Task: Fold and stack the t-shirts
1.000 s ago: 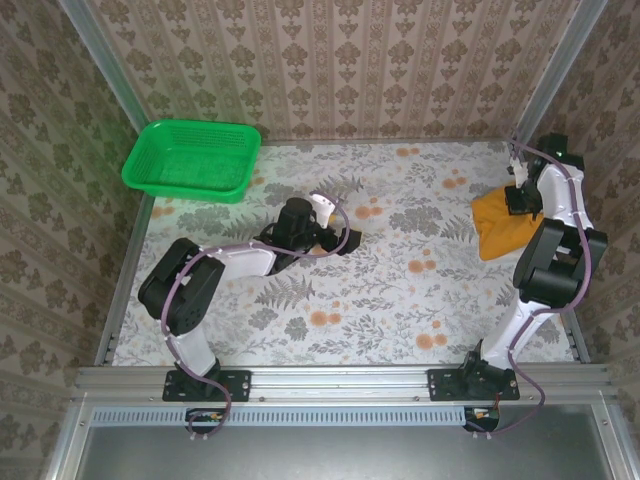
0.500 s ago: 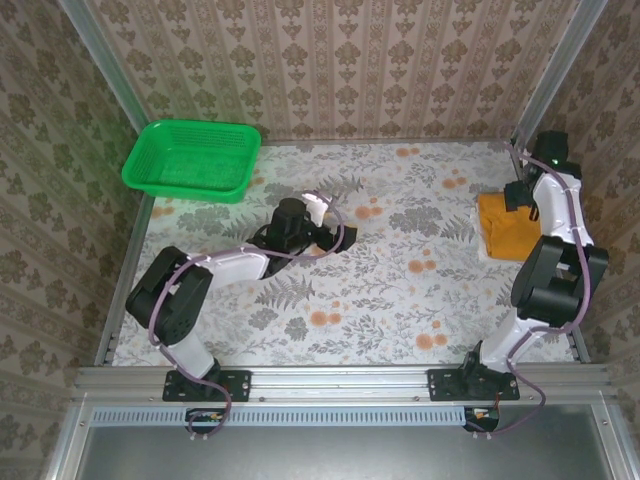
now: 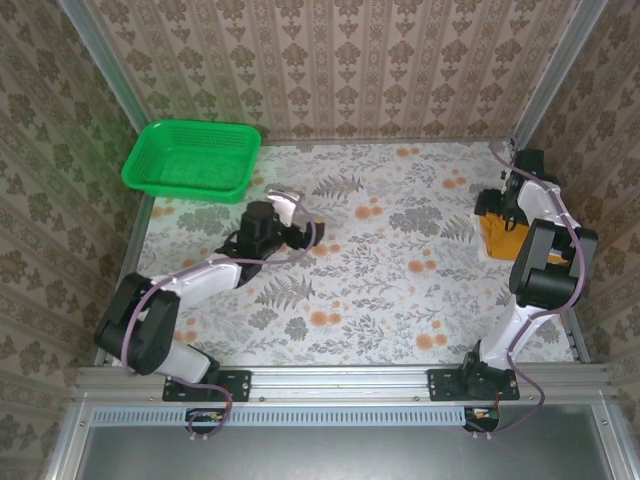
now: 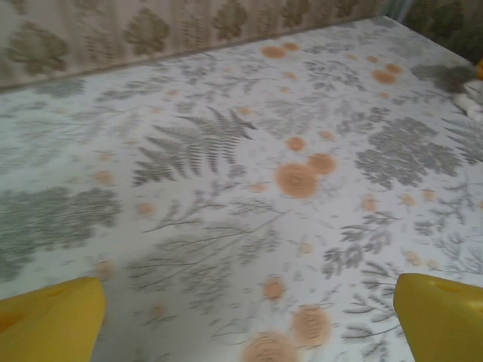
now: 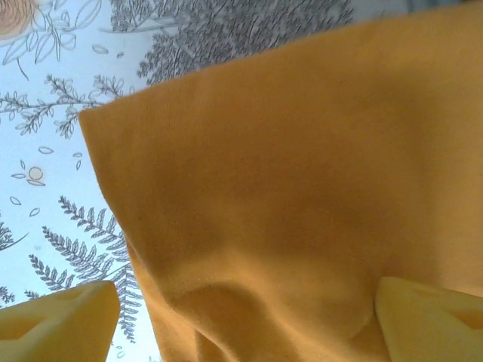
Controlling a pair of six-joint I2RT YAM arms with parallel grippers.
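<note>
Left arm stretched low across the table's left half, left gripper (image 3: 296,216) level with jaws spread wide. Right arm folded upright beside the table's right edge, right gripper (image 3: 503,203) pointing down, fingers (image 5: 60,320) wide apart.

Black-and-white arms (image 3: 212,272), purple cables (image 3: 152,287), yellow fingers (image 4: 53,318)

Green mesh basket (image 3: 185,160) sits in far-left corner of floral table (image 3: 400,300)

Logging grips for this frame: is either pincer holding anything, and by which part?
Nothing is held. The right pincer stands open over the orange shirt; the left pincer stands open above the table.
</note>
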